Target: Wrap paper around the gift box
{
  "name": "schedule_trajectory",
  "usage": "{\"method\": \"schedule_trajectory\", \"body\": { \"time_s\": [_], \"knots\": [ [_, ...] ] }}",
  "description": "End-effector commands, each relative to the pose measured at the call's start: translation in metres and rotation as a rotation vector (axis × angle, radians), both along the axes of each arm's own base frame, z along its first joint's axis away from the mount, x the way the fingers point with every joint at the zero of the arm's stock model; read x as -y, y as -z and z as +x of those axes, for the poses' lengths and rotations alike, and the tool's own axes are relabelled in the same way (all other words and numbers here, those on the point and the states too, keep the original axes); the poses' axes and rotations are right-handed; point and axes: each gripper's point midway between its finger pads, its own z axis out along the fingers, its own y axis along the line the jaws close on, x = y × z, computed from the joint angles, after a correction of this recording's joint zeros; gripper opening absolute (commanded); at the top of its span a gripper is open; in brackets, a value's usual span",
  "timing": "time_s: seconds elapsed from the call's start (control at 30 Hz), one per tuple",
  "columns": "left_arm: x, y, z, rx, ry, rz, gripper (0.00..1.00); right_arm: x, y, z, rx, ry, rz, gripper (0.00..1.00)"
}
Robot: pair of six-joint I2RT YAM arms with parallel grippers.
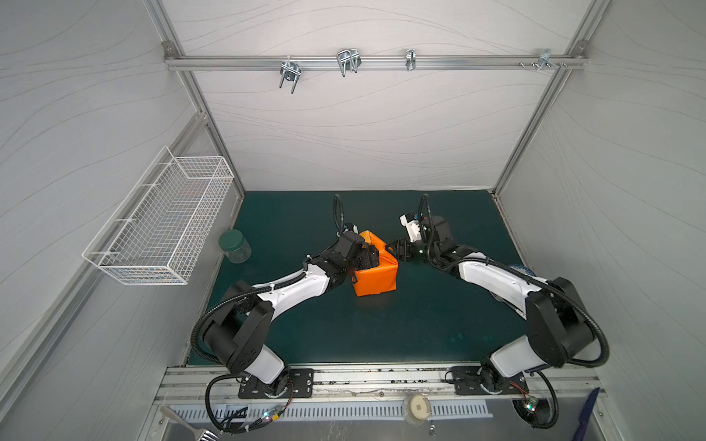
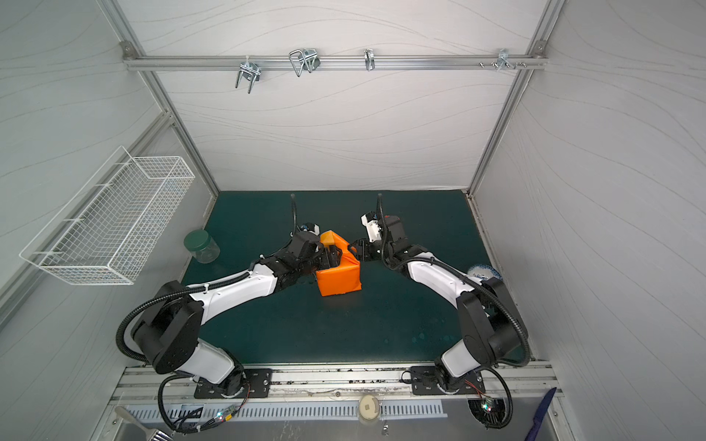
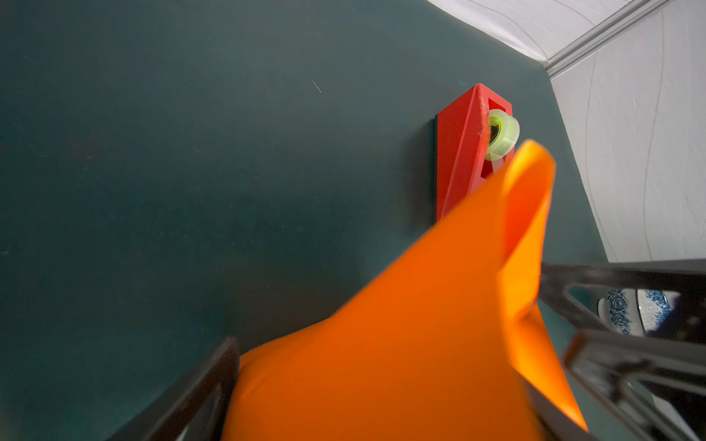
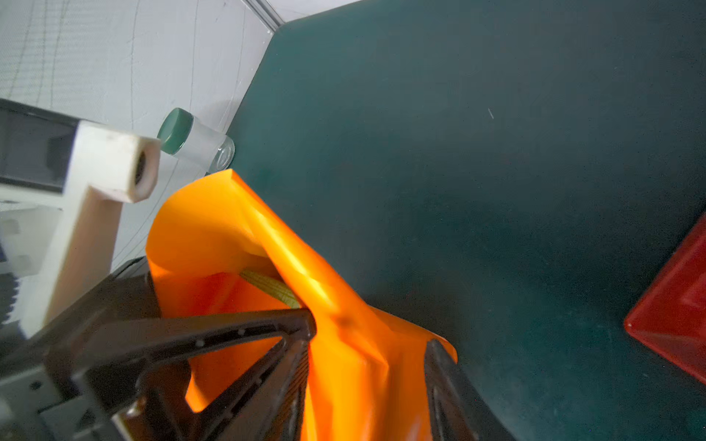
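1. Between the two grippers, the box (image 4: 271, 287) is sitting on the mat (image 1: 382, 336). It is almost fully covered by orange paper (image 1: 376, 280), with only an olive sliver showing just beside the right gripper (image 4: 370, 340).
2. The left gripper (image 1: 368, 259) is sitting at the parcel's top, jaws standing wide around the paper. Whether they are pressing it, I cannot tell.
3. The right gripper's jaws are standing partly apart, a raised flap lying loose between them.
4. Risk: no tape is showing, so the springy flap may unfold and uncover the box.
5. The parcel's long axis seems to be running crosswise to the line between the grippers, with the open end pointing beyond both.
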Motion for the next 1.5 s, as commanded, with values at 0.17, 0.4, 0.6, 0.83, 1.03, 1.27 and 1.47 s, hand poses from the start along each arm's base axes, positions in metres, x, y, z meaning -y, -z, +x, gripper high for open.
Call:
{"method": "schedule_trajectory", "body": {
  "time_s": [0.17,0.4,0.6,0.83,1.03,1.27,1.47],
  "knots": [
    [-0.005,0.015,-0.014,-0.071,0.024,0.041,0.92,0.002,0.035,-0.004,-0.087,-0.007,-0.028,0.43],
    [-0.005,-0.041,-0.012,0.029,0.067,0.038,0.97,0.01,0.056,-0.015,-0.127,0.013,-0.034,0.35],
    [-0.036,-0.085,-0.04,0.115,0.019,-0.036,0.96,0.011,0.063,-0.018,-0.143,0.013,-0.027,0.35],
    [-0.093,-0.068,-0.065,0.061,-0.096,-0.095,0.55,0.009,0.062,-0.018,-0.142,0.009,-0.017,0.32],
    [-0.074,-0.068,-0.059,0.054,-0.001,-0.115,0.25,0.008,0.062,-0.018,-0.14,0.007,-0.015,0.31],
    [-0.053,-0.073,-0.042,0.055,0.054,-0.151,0.09,0.009,0.062,-0.019,-0.137,0.008,-0.015,0.31],
    [-0.045,-0.078,-0.035,0.068,0.068,-0.17,0.04,0.008,0.063,-0.019,-0.14,0.006,-0.012,0.3]
  ]
}}
